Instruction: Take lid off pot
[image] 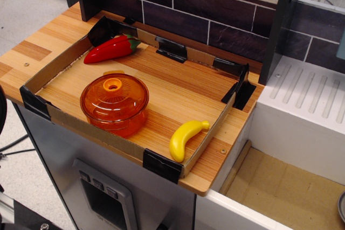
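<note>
Claw out of sight, state unknowable; lid [114, 95] sits on pot [119, 119], knob [112, 84] upward.

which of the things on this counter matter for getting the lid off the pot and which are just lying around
For the job:
- lid, sitting on the pot, with its ring knob in the middle
- pot, near the front edge of the tray

Just lying about:
- red pepper, back left of the tray
- banana, front right corner
- cardboard tray edge

No gripper is in view.

A red pepper [112, 48] lies near the table's back left corner; a banana [186, 138] rests by its front right corner.
</note>
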`<state>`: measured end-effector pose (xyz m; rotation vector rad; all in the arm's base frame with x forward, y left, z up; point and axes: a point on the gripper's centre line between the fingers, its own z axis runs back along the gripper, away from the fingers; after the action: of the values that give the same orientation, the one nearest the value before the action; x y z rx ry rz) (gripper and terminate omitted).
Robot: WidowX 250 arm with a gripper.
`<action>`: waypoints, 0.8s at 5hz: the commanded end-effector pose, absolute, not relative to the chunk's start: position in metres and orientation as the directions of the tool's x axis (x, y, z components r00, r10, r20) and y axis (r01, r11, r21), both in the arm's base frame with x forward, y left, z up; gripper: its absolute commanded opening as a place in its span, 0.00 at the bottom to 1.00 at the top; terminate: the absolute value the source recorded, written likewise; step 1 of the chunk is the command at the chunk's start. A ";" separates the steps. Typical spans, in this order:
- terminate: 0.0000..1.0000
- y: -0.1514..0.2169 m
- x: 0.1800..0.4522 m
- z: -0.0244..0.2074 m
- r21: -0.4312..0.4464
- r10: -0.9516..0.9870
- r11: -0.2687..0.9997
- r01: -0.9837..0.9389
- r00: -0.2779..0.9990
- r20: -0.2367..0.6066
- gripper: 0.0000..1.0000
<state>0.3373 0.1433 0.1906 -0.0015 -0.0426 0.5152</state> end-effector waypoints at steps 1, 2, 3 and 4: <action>0.00 0.143 0.337 0.191 -0.012 0.493 0.870 -0.493 0.869 0.040 1.00; 0.00 0.133 0.319 0.177 0.021 0.429 0.901 -0.433 0.898 0.103 1.00; 0.00 0.112 0.283 0.161 -0.005 0.377 0.926 -0.378 0.921 0.098 1.00; 0.00 0.079 0.252 0.152 -0.046 0.308 0.951 -0.305 0.946 0.102 1.00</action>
<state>0.2485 0.0728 0.1386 -0.0427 -0.0570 0.3196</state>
